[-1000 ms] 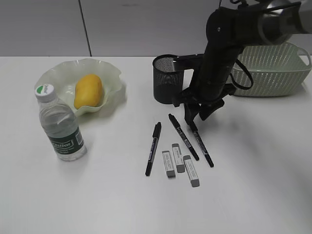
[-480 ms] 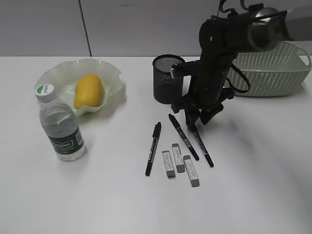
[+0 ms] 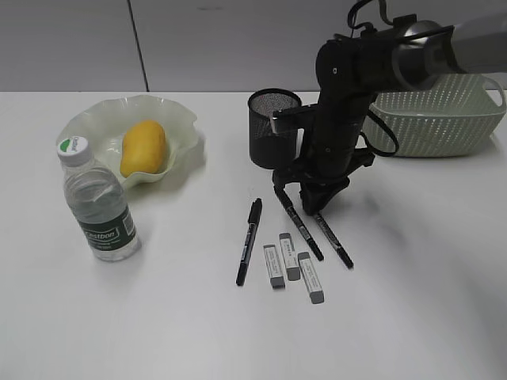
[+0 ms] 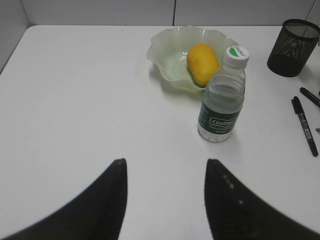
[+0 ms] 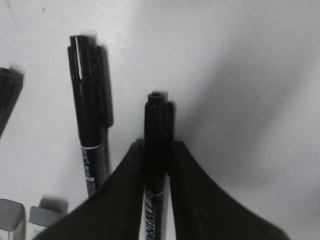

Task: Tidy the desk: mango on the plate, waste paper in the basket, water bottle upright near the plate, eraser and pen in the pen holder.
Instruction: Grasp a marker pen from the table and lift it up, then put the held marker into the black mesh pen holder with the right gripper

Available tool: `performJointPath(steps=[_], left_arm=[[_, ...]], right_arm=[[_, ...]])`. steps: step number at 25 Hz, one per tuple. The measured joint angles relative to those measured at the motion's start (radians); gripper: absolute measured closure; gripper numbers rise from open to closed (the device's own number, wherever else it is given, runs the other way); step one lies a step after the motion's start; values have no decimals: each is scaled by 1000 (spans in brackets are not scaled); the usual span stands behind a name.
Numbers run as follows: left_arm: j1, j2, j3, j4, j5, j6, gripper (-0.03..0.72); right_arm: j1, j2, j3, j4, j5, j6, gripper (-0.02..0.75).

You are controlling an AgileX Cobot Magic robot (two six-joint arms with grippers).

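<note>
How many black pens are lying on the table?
3. The left pen lies alone; the middle pen sits beside the erasers; the right pen is pinched by the right gripper. None looks hidden.

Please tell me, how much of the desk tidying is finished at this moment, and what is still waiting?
Done: the mango lies in the plate, and the water bottle stands upright beside it. No waste paper shows on the desk. In hand: the right gripper is shut on the rightmost pen, which looks still on the desk. Left: all three pens and the three erasers must go into the pen holder. The left gripper hovers open, idle.
</note>
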Motion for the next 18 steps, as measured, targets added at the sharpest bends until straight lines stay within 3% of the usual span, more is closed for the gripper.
performJointPath(steps=[8, 10, 18], left_arm=[[0, 0, 0, 0, 0, 0, 314], [0, 0, 0, 0, 0, 0, 314], [0, 0, 0, 0, 0, 0, 314]], right_arm=[[2, -3, -2, -3, 1, 0, 608], [5, -26, 0, -10, 3, 0, 659], [5, -321, 1, -18, 11, -60, 656]])
